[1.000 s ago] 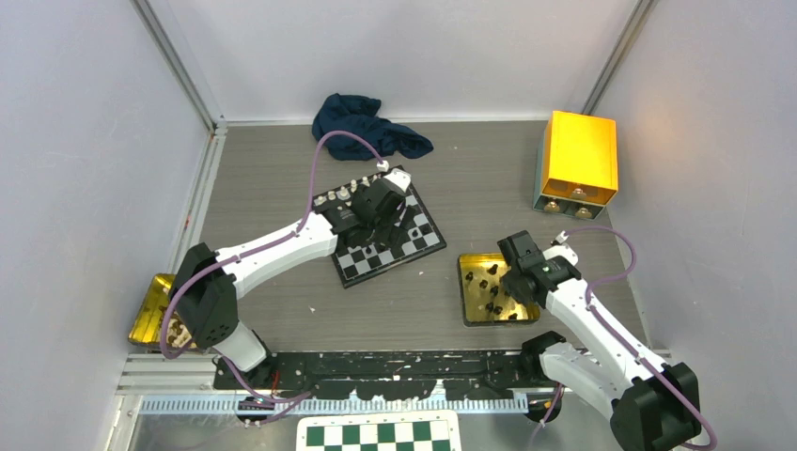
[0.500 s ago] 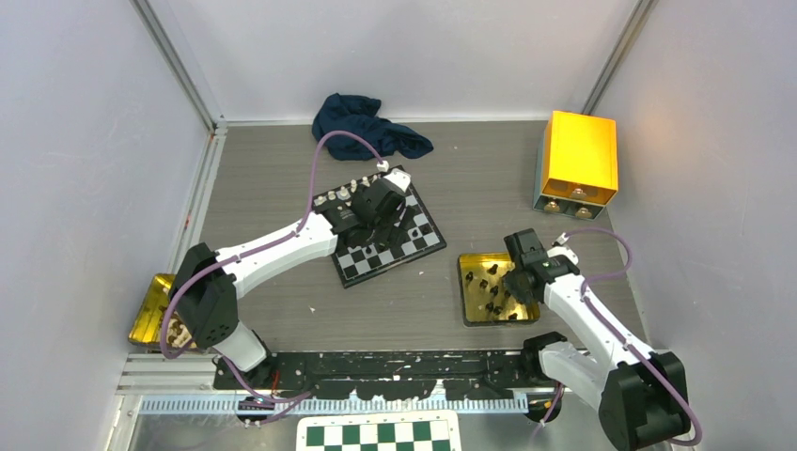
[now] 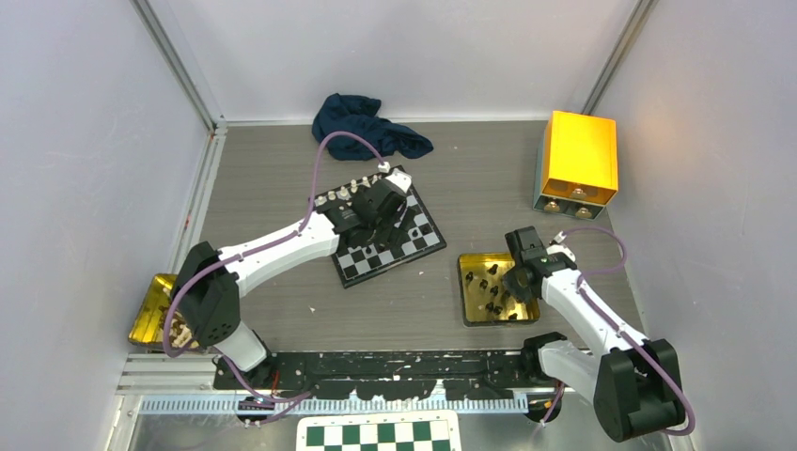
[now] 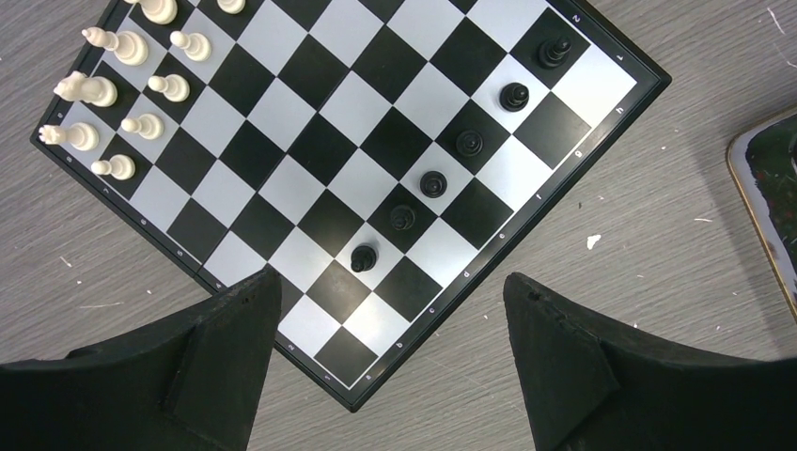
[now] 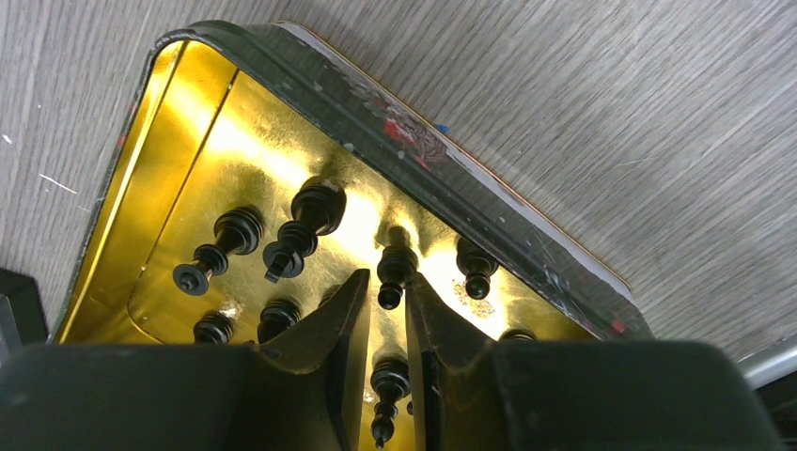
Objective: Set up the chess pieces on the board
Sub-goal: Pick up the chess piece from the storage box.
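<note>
Board (image 3: 376, 258) is lying askew on the grey table (image 3: 489, 197), left of centre, just in front of a crumpled blue cloth (image 3: 368, 124).

Left gripper (image 4: 390, 282) is hovering above the board's near corner. Its jaws are standing wide apart with nothing between them.

Six black pieces (image 4: 432, 183) are standing in a straight diagonal line, one row in from the board's lettered edge, each on its own square. White pieces (image 4: 141, 125) are standing in two rows along the opposite edge. The middle squares are bare.

A gold tin (image 3: 465, 291) is sitting on the table to the right of the board, apart from it. Right gripper (image 5: 385, 282) is reaching down into it. Its jaws are drawn narrow, with only a slim gap showing. One black piece (image 5: 395, 268) is lying right at the fingertips, its head in the gap. I cannot tell whether the jaws are pinching it or only straddling it.

Loose black pieces (image 5: 230, 235) are lying tipped on the tin's floor around the fingers, some touching each other.

An orange box (image 3: 580, 160) is sitting at the far right. A second gold tin (image 3: 150, 310) is sitting by the left arm's base. A green-and-white checkered board (image 3: 379, 434) is showing at the near edge.
</note>
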Controlling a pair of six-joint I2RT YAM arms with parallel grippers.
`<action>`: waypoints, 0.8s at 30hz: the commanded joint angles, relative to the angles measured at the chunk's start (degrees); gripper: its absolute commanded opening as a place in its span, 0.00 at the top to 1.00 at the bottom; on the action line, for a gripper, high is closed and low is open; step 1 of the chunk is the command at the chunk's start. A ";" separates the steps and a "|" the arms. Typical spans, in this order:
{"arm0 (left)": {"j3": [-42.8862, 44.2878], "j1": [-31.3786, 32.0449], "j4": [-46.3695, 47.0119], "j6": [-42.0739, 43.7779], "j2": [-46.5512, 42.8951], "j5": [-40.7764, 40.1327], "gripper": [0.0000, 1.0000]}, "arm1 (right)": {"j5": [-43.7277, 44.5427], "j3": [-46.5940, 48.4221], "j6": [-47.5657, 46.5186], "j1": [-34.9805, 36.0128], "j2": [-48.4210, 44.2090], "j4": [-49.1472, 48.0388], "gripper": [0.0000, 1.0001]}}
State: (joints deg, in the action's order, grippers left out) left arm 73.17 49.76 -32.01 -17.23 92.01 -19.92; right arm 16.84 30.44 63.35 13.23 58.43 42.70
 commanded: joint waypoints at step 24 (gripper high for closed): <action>3.41 0.16 -1.10 0.85 0.19 -3.11 0.12 | 1.60 6.64 -6.77 -0.70 -4.38 2.98 0.99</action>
State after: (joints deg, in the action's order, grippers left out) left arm 73.38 49.76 -32.99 -17.02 92.66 -20.51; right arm 16.49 31.79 59.90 12.71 56.38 44.05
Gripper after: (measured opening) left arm 0.882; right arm 0.157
